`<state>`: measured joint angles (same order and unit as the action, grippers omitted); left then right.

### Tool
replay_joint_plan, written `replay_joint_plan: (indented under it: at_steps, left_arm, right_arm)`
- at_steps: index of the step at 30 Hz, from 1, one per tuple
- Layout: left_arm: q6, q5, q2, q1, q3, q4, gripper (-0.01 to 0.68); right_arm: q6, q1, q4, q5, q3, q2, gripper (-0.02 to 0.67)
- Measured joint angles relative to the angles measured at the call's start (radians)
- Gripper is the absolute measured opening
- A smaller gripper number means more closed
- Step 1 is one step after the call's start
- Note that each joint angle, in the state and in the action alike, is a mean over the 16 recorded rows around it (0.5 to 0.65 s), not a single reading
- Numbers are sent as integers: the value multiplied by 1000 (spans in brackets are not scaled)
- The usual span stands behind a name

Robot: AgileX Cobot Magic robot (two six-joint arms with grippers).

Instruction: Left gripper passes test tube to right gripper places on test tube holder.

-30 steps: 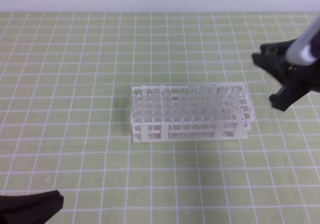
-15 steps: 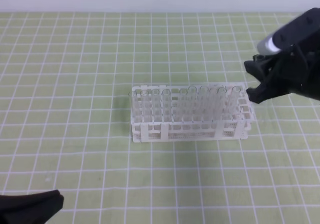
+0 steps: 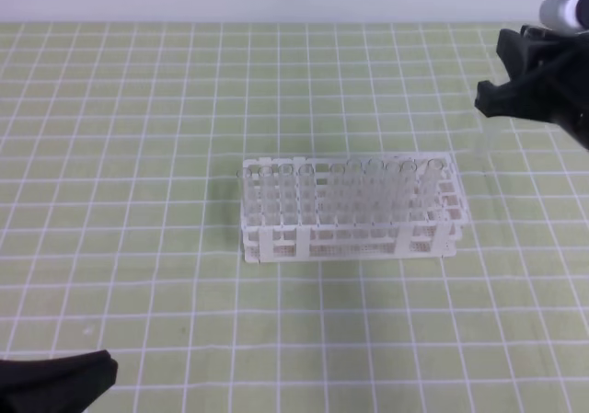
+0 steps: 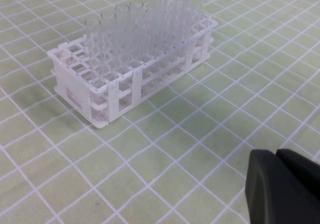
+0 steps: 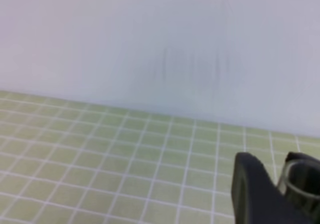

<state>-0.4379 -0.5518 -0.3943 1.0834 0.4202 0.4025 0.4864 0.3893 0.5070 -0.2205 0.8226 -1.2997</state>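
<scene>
Test tube (image 3: 482, 146): clear, upright, hanging right of the holder. Test tube holder (image 3: 350, 238): white lattice rack on green grid mat, clear tubes standing upright inside.

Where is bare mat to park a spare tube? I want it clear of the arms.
Bare mat spreads left of the rack, behind it up to the back wall, and in front of it. It is crowded at the near-left corner by the left gripper and at far right, where the right gripper holds a tube.
</scene>
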Motion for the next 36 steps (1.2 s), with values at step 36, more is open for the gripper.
replay_joint_plan:
  at_steps: [36]
  left_arm:
    - [0,-3,2,-3,1,-4,-3]
  right_arm:
    - [-560,61,-630,-306,-157,-118,104]
